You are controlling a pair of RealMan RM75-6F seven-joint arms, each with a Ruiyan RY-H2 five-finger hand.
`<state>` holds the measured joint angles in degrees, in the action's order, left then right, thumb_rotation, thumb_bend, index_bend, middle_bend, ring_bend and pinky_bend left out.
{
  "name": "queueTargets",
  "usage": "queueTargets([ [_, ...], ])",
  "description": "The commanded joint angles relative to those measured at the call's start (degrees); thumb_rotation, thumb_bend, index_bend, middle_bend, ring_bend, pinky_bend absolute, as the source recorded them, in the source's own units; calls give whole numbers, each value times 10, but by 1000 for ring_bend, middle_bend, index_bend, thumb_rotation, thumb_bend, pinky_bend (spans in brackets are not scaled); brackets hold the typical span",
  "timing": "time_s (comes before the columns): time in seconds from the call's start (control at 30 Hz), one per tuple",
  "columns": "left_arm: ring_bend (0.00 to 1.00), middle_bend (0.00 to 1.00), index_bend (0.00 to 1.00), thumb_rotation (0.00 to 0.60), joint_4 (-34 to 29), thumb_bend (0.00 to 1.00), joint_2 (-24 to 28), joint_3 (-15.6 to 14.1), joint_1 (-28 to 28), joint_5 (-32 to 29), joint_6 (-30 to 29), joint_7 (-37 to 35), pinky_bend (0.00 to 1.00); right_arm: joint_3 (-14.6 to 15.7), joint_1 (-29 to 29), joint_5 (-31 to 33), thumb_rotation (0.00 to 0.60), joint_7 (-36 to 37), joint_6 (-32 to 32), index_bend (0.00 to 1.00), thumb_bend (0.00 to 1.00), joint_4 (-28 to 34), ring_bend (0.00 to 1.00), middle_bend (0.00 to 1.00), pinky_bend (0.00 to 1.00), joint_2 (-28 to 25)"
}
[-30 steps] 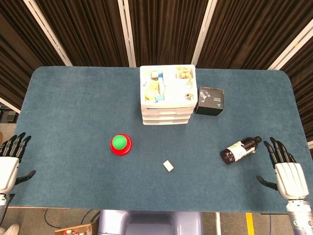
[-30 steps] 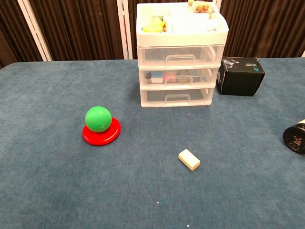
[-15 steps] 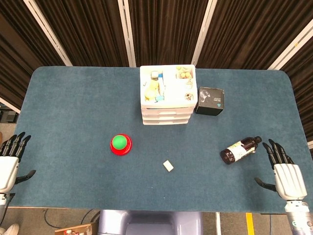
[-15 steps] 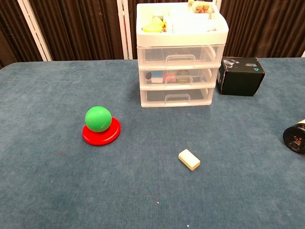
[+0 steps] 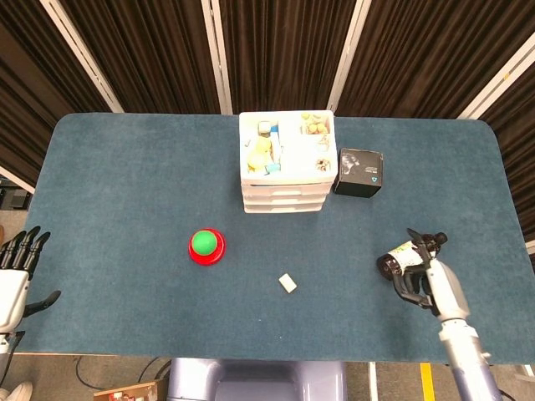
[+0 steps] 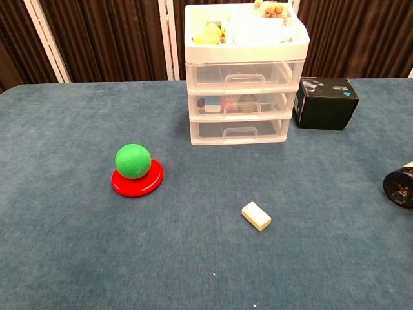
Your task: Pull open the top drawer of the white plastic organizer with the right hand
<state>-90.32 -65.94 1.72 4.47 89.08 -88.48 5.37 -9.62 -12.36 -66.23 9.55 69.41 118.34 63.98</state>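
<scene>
- Step: approach; top drawer point(image 6: 244, 77) of the organizer point(image 6: 245, 45) closed, untouched
- My right hand point(image 5: 429, 280) — empty, fingers curled, beside the bottle point(image 5: 403, 257); left hand point(image 5: 15, 280) splayed, idle
- Next: I reach its handle point(image 6: 244, 80); hook, pull outward

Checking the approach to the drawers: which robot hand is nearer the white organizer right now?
Right. The right robot hand sits by the brown bottle, front-right of the organizer; the left robot hand is off the table's front-left edge, farther away.

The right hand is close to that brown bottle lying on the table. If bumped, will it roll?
Probably: the brown bottle lies on its side and looks round, so a sideways nudge could roll it. The carpet-like table cover may slow it. It may be glass, so perhaps fragile.
</scene>
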Motion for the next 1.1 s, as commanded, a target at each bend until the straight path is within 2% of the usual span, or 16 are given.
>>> queueTargets([
  [0.03,0,0,45,600,0,0,2,0,-1,-2,0,-5,114,-62,-80,168,600,25,-91,66,654,37,855,906,983,38],
  [0.1,0,0,45,600,0,0,4,0,-2,0,-2,-10,114,-85,-106,226,600,30,-103,66,665,32,856,907,983,56],
  [0.2,0,0,45,600,0,0,5,-1,-3,1,-3,-14,114,-106,-134,270,600,26,-102,66,666,25,856,908,983,80],
  [0.43,0,0,44,600,-1,0,7,-1,-2,-2,1,-24,114,-130,-184,328,600,4,-89,66,666,22,856,908,983,135],
  [0.77,0,0,43,600,0,0,14,-1,1,-3,10,-47,113,-154,-242,405,600,-7,-72,96,665,-21,855,908,983,225],
  [0.9,0,0,41,600,0,0,16,-1,4,-5,16,-55,113,-180,-262,431,600,2,-66,138,666,-48,855,907,983,257],
  [1.1,0,0,41,600,1,0,19,1,7,-9,23,-67,112,-210,-288,460,600,3,-63,139,666,-89,855,907,983,289],
])
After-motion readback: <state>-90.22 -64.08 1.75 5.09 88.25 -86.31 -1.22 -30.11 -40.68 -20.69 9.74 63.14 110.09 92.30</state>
